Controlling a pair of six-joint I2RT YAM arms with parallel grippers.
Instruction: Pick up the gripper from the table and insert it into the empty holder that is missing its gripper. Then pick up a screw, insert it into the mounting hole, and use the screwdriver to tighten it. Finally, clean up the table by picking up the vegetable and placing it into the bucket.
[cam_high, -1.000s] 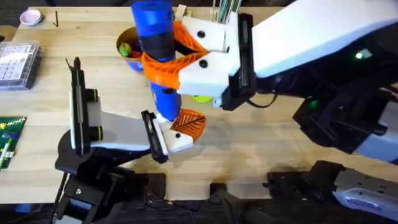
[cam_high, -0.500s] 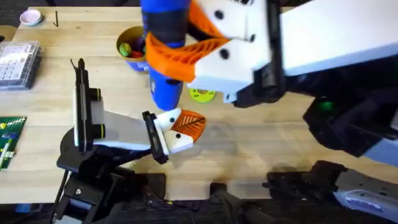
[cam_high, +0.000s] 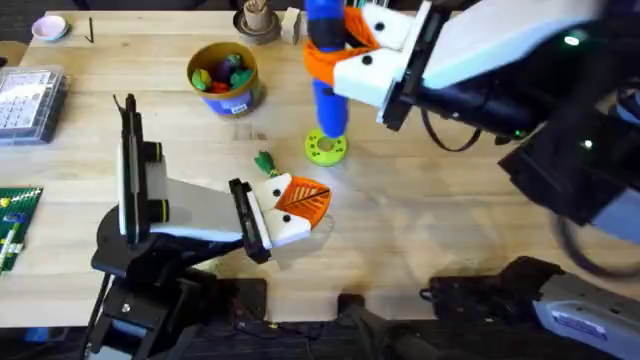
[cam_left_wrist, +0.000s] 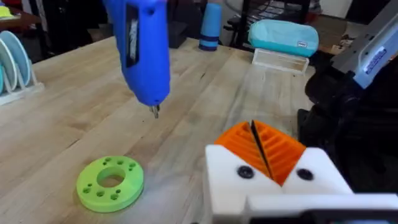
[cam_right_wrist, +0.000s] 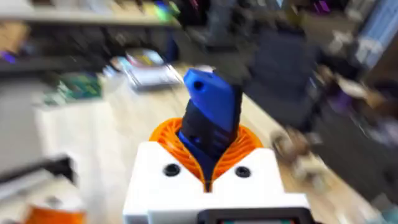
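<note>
Tan bucket w/ colourful toy veg.

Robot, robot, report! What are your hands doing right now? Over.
Right gripper shut on screwdriver, bit above green disc. Left gripper low by the vegetable, apparently shut, holding nothing. Bucket unblocked.

blue screwdriver clamped between orange-padded fingers

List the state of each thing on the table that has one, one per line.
screwdriver: held upright in the right gripper, bit above the green disc
left gripper: shut, jaws together, nothing held
vegetable: lying on the table, outside the bucket
bucket: upright, toy pieces inside
</note>
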